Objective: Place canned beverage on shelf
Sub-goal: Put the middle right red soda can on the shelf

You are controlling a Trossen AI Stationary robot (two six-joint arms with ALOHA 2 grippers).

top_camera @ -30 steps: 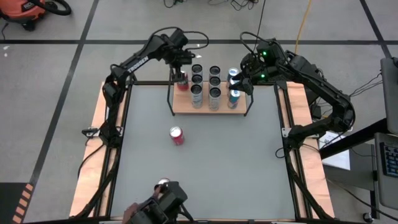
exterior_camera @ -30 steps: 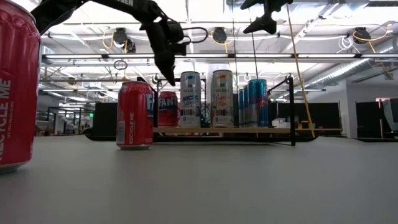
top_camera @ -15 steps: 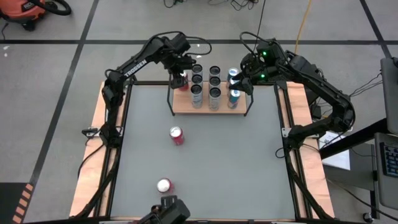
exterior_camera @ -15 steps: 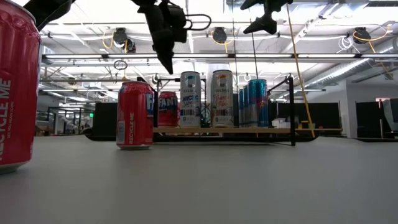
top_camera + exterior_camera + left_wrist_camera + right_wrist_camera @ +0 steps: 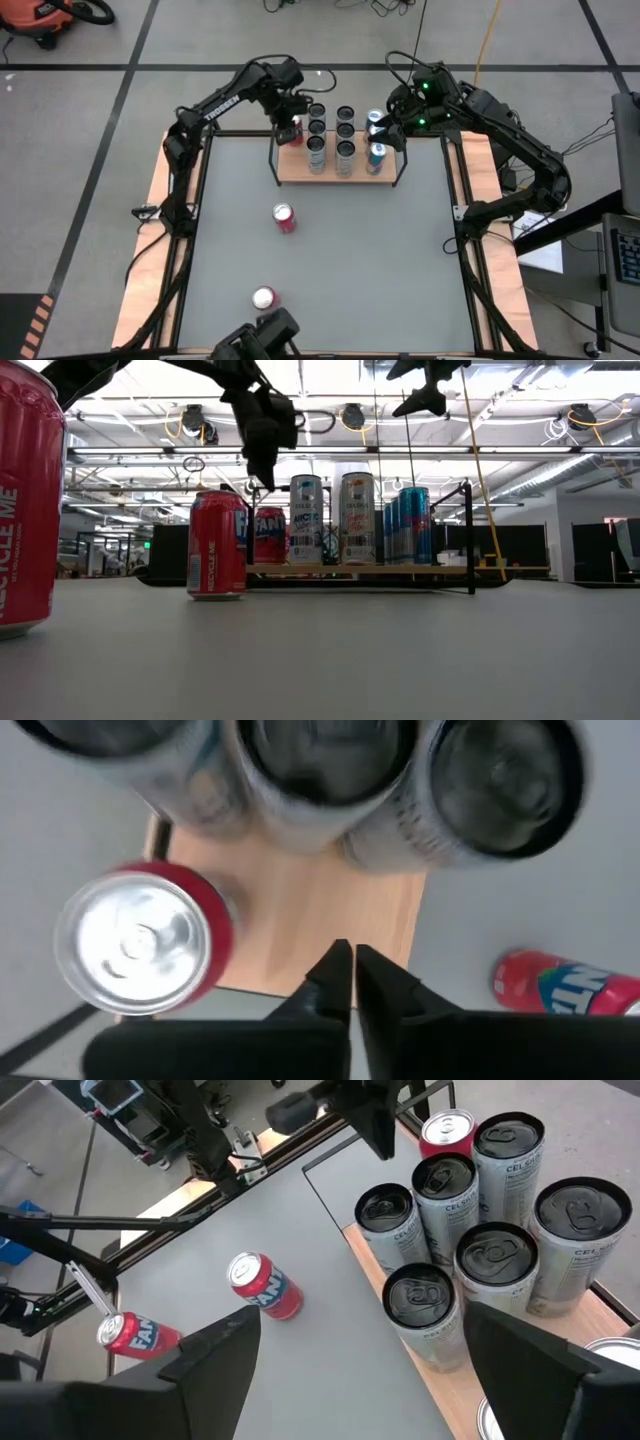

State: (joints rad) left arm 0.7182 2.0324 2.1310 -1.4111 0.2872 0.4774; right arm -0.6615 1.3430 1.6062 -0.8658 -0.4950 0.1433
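The left gripper (image 5: pixel 291 120) hovers above the shelf (image 5: pixel 335 170), its fingers (image 5: pixel 335 982) pressed together on nothing, just over the red Fanta can (image 5: pixel 293 134) standing upright at the shelf's left end beside six silver cans (image 5: pixel 331 137). The right gripper (image 5: pixel 385 128) waits over the shelf's right end, fingers wide. Two more red cans (image 5: pixel 284 218) stand on the grey worktop (image 5: pixel 400 260).
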